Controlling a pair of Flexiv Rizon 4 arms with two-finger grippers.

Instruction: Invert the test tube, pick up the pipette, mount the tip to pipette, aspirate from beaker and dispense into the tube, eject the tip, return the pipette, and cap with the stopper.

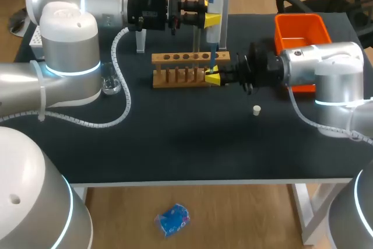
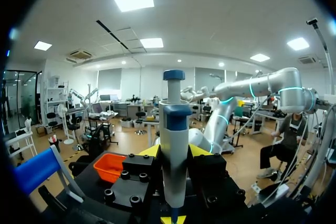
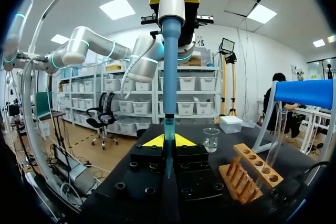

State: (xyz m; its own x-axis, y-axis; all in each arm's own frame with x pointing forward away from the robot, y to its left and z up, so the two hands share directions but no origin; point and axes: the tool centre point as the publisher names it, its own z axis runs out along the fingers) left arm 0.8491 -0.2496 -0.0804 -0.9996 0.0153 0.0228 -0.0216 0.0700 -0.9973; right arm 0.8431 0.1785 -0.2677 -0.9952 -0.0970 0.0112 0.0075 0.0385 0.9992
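**Where the pipette meets the tip**

While our left arm reaches in across the back of the black table, our left gripper is clamped on the white-and-blue plastic pipette, which stands upright with a yellow fingertip on either side of its body. Its slim blue shaft points straight down, just in front of the right end of the wooden test tube rack.

Our right gripper sits at that same end of the rack, directly under the pipette. In the right wrist view its fingers are drawn in narrow on a clear teal pipette tip, which stands upright between them; the tip is hard to make out, but the blue shaft seems to end at or inside its mouth, where a teal tint shows.

We see the clear glass beaker standing to the left of the rack, well apart from it and close to our left arm. A small white stopper lies alone on the table, near our right arm. An orange plastic bin sits at the back right of the table, partly behind our right arm.
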